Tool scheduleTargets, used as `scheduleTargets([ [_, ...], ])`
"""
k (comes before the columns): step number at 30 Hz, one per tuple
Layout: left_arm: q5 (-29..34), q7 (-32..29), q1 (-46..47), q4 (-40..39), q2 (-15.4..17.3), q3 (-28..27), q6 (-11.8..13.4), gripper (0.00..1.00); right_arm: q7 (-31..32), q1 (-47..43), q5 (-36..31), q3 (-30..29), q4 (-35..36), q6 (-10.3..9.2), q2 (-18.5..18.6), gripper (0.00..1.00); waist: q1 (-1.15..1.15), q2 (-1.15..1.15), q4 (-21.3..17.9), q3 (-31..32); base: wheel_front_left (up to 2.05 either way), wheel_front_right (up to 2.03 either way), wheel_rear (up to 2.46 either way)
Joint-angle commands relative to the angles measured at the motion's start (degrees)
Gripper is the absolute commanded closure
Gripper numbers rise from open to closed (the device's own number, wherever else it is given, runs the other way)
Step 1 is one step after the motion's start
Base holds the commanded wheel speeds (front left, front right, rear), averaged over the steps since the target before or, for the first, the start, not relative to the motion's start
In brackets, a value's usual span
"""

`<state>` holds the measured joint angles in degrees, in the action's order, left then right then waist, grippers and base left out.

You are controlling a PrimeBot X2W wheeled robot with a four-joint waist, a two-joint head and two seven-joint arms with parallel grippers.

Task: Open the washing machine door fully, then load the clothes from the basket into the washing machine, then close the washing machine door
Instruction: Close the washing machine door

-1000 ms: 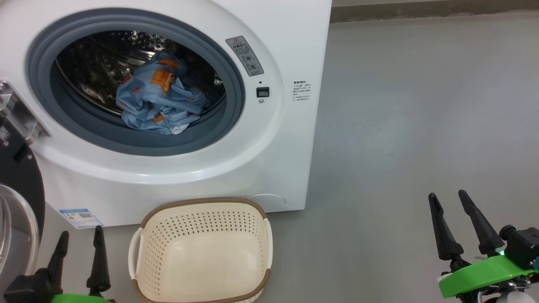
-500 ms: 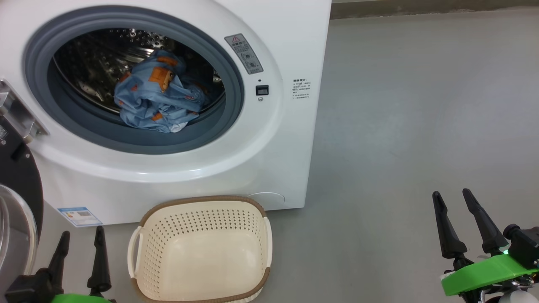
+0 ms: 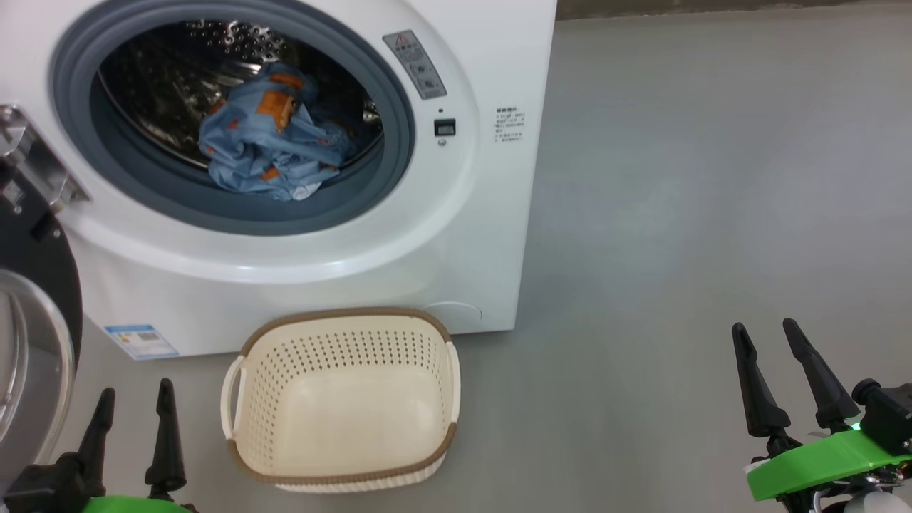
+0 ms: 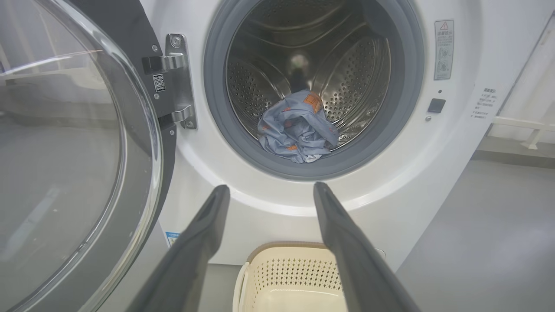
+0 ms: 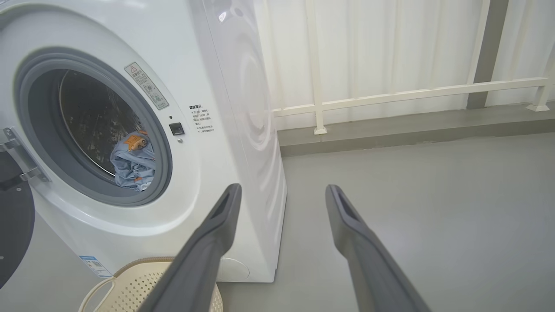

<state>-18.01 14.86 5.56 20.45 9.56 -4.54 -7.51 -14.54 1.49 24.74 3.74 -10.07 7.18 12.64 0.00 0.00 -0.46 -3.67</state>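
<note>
Head view, clothes (image 3: 274, 139) lying inside washing machine (image 3: 484, 235) upper left, basket (image 3: 342, 314) sitting below, left gripper (image 3: 136, 389) and right gripper (image 3: 764, 325) both gaping apart.

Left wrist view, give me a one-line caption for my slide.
Left gripper, fingers open, faces the washing machine: door swung wide, blue clothes in the drum, basket below.

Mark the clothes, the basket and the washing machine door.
clothes (image 3: 274, 149), head view, middle of the bundle.
basket (image 3: 342, 313), head view, rear rim.
washing machine door (image 4: 121, 26), left wrist view, black rim.
</note>
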Motion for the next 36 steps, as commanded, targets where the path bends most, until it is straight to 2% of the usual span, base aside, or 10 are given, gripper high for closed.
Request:
scheduleTargets([
  [1,0.19,0.14,0.82,-1.62,1.17,-2.14,0.02,0.00,-0.46,0.32,-0.19,1.04,1.50,0.31,0.96,0.00,0.00,0.00,0.00,-0.08,-1.64,1.64,0.00],
  [9,0.04,0.14,0.66,-1.99,1.25,-1.74,0.02,0.00,-0.46,0.45,-0.20,0.96,1.44,0.31,1.09,0.00,0.00,0.00,0.04,-0.15,-1.05,1.05,0.00],
  [20,-0.43,0.14,0.40,-1.98,1.17,-0.74,0.02,0.00,-0.46,0.27,-0.23,1.28,1.35,0.31,1.23,0.00,0.00,0.00,0.89,0.53,-0.08,0.08,0.00],
  [28,-1.08,0.14,-0.08,-2.01,0.64,-0.88,0.02,0.00,-0.46,0.10,-0.20,1.81,1.55,0.31,1.71,0.00,0.00,0.00,4.62,0.71,0.00,0.00,0.00],
  [36,-1.53,0.14,-1.36,-2.34,-0.45,-1.50,0.02,0.00,-0.46,1.41,-0.14,4.01,1.51,0.31,2.42,0.00,0.00,0.00,11.55,0.56,0.00,0.00,0.00],
])
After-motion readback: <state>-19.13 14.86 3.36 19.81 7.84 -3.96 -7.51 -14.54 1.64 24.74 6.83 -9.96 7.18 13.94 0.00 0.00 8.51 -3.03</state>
